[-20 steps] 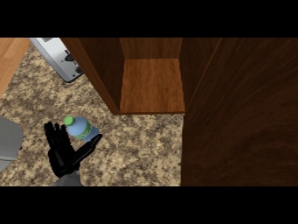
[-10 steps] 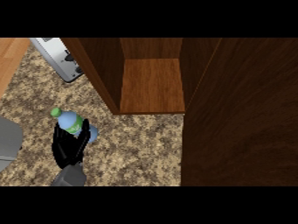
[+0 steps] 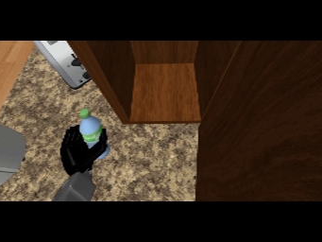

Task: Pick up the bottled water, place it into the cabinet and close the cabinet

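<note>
Black left hand [image 3: 80,152] is curled around the bottled water [image 3: 91,133], so the pickup looks under way. Cabinet [image 3: 165,92] stands open up-right of the hand; placing and closing remain.

Bottle [image 3: 91,133]: pale blue, green cap and label, upright, gripped by the left hand [image 3: 78,151], fingers curled round its lower body. Worktop [image 3: 149,151]: speckled stone. Cabinet [image 3: 165,90]: dark wood, open, lighter shelf inside, door [image 3: 268,123] swung out at right. Toaster [image 3: 67,61]: silver, upper left, beside the cabinet.
</note>
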